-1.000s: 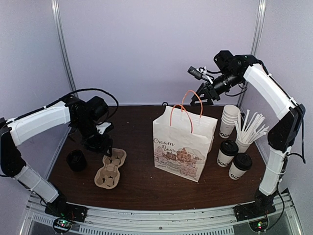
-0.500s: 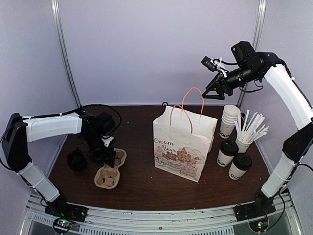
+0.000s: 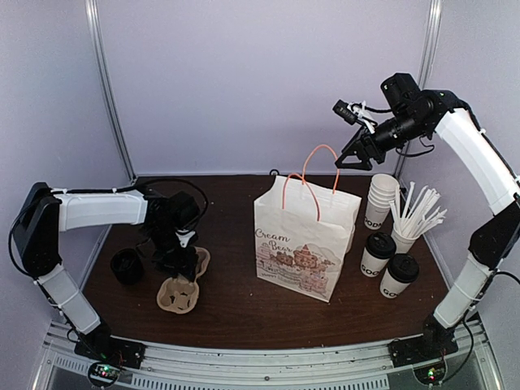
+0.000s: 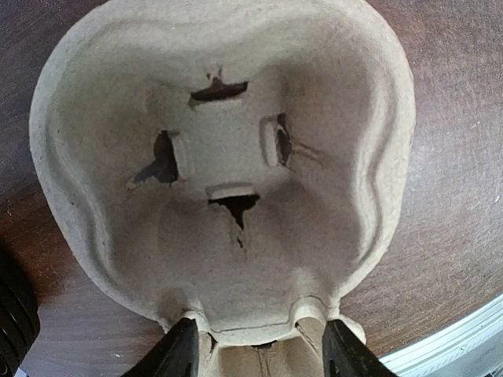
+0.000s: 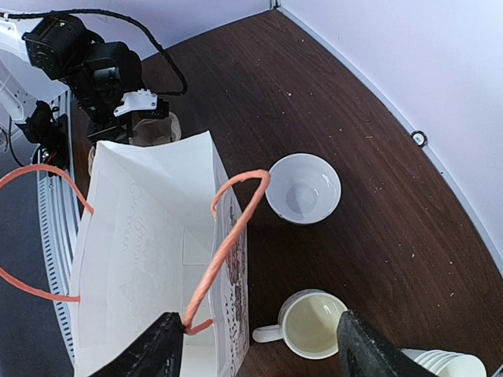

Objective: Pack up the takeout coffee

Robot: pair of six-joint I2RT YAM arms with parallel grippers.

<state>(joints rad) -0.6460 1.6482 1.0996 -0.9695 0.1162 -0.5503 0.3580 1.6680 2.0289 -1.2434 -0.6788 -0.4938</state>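
Dark wood table (image 3: 236, 313), both arms bolted at its near edge.

Left arm: reaches low across the left side of the table. Left gripper (image 4: 261, 357) is down over the moulded pulp cup carrier (image 3: 180, 291). Its fingers (image 4: 182, 352) straddle the narrow waist between the carrier's two wells, one on each side, part open. Cannot tell whether they press on the pulp.

Right arm: raised high at the back right. Right gripper (image 5: 258, 345) hangs over the bag's mouth with its jaws spread wide and nothing between them. One orange handle (image 5: 228, 243) loops up close to a finger.

White paper bag (image 3: 305, 240), printed front, stands upright mid-table with its top open.

Carrier lies flat on the table left of the bag, both wells unfilled.

Right of the bag, at the back: a stack of white paper cups (image 3: 380, 199), and just beside it a cup of white stirrers (image 3: 414, 215).

Takeout coffee: two lidded cups (image 3: 378, 254) and (image 3: 398, 275), upright, side by side at the right, in front of the stirrers and well apart from the carrier.

Behind the bag: white bowl (image 5: 303, 188) and white mug (image 5: 310, 323), both unfilled.

Black cylindrical object (image 3: 127, 266) stands just left of the carrier.
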